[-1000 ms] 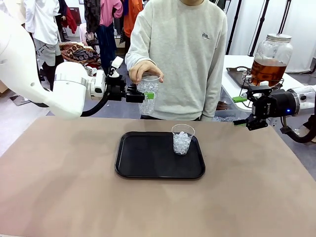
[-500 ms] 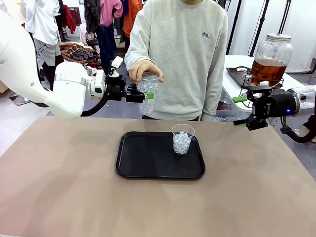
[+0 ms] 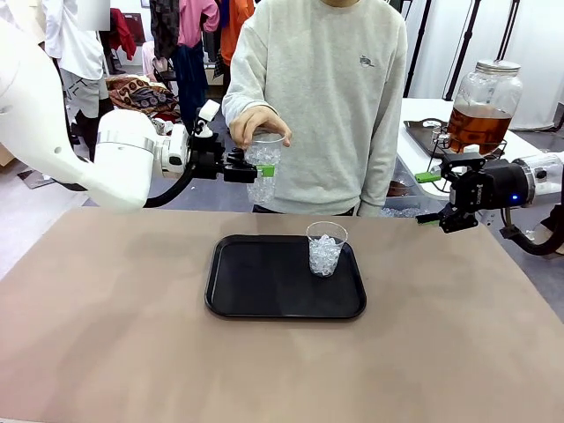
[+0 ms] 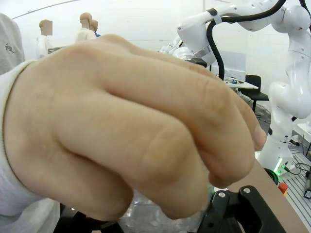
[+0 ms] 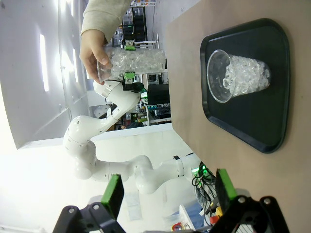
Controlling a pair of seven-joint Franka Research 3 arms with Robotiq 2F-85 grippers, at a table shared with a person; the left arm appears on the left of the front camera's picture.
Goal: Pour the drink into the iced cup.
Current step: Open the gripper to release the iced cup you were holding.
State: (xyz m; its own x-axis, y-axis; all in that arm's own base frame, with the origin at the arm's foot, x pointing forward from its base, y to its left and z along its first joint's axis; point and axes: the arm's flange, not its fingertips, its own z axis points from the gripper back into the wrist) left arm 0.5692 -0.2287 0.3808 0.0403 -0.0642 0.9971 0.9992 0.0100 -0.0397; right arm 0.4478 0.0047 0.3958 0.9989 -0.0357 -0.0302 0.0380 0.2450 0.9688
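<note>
Brown table [image 3: 106, 335] bearing a black tray [image 3: 256, 286]; hung clothes [image 3: 189, 26] in the room behind.
Iced cup [image 3: 325, 251]: upright on the tray, clear, full of ice. Right gripper [image 3: 427, 198]: jaws wide apart, empty, above the table's right edge. Left gripper [image 3: 263, 172]: a pad on each side of a second cup [image 5: 133, 60] in the right wrist view; whether it presses cannot be told. Hand [image 4: 131, 131]: on that cup's rim. Drink [image 3: 476, 128]: amber, in a jar [image 3: 489, 84] far right.

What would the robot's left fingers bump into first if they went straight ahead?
Probably the cup of ice sitting between the left fingers, held at its top by the person's hand; how close is hard to tell.
</note>
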